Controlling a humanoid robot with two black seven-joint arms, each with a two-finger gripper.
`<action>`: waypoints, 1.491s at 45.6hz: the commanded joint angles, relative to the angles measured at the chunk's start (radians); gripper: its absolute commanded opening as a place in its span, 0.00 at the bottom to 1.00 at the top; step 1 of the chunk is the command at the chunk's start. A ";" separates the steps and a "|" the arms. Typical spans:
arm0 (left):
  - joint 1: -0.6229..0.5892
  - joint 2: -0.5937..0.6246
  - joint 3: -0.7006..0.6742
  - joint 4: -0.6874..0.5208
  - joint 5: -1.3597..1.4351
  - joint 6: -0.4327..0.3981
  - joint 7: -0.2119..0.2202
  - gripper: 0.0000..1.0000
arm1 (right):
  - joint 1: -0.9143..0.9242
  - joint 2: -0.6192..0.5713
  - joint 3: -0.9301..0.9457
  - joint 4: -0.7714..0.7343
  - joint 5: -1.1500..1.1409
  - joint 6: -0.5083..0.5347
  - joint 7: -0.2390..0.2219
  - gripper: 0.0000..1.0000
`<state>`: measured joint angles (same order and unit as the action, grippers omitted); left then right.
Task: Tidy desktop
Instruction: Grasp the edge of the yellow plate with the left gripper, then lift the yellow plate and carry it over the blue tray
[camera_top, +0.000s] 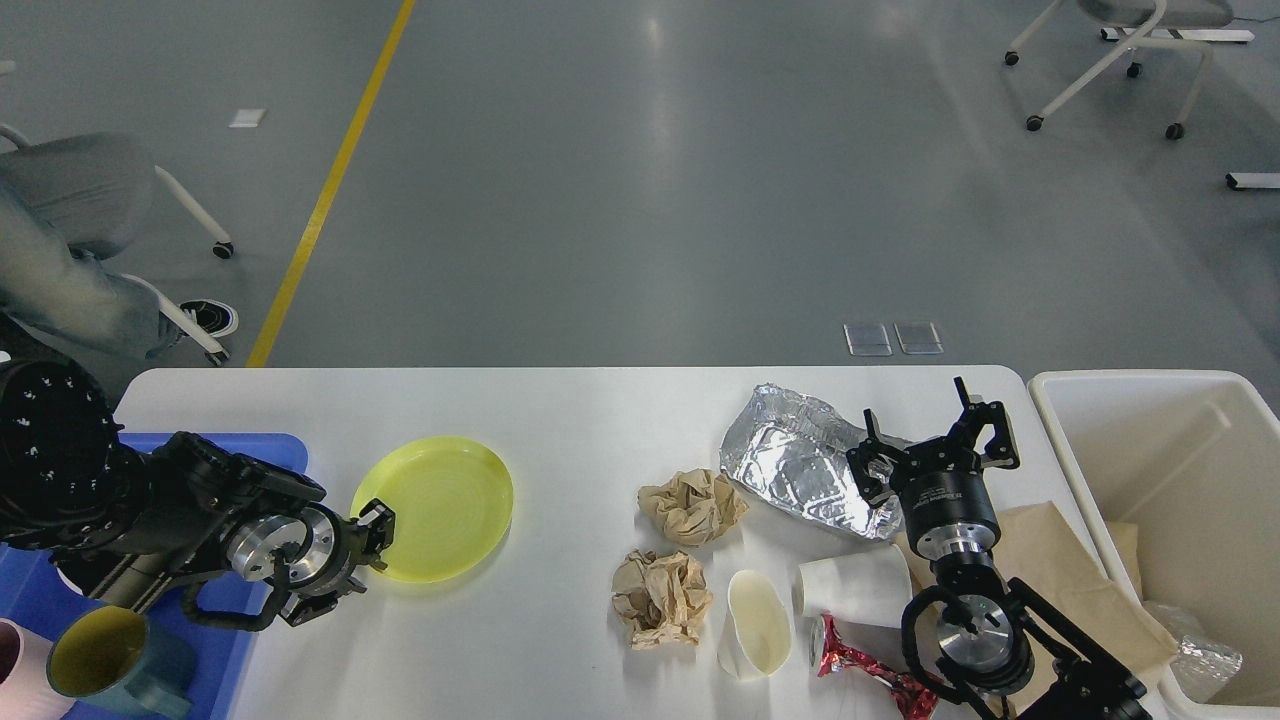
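Head view. The desktop (590, 420) fills the lower half of the frame, and all positions below are given relative to the yellow plate (433, 507), which lies flat on the desktop's left part.

The left gripper (374, 535) sits at the plate's near-left rim, pointing toward it. Its fingers are small and dark; they appear to straddle or touch the rim, but I cannot tell whether they are closed on it. The blue tray (255, 452) lies immediately left of the plate, under the left arm, with a mug (115, 660) in its near end.

Well to the right of the plate lies the litter: two crumpled paper balls (692, 505) (660, 597), a crushed foil tray (800, 470), two tipped paper cups (755, 625) (855, 585), a red wrapper (865, 675) and a flat brown paper bag (1060, 570). The right gripper (935, 445) hovers at the foil tray's right edge, fingers spread wide, holding nothing. The beige bin (1150, 395) stands farthest right, off the desktop's end.

Judgement: the deciding relation is plate to tray. The plate is just right of the left gripper's jaws, the tray just behind them, so a short leftward drag would serve. The left arm is far nearer; the right arm is better placed for the foil. Risk: a rim grip may slip on a smooth plate.
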<state>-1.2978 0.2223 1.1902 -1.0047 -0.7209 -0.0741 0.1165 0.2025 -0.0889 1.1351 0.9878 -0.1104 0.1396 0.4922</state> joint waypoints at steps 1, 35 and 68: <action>0.002 -0.001 -0.001 0.003 0.000 -0.001 -0.001 0.24 | 0.000 0.000 0.000 0.000 0.000 0.000 0.000 1.00; 0.003 0.000 -0.034 0.008 -0.002 -0.023 0.006 0.00 | 0.000 0.000 0.000 0.000 0.000 0.000 0.000 1.00; -0.231 0.038 0.037 -0.107 0.012 -0.164 0.074 0.00 | 0.002 0.000 0.000 -0.001 0.000 0.000 0.000 1.00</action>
<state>-1.4499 0.2514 1.2049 -1.0741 -0.7209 -0.1978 0.1576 0.2040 -0.0890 1.1351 0.9867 -0.1105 0.1396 0.4924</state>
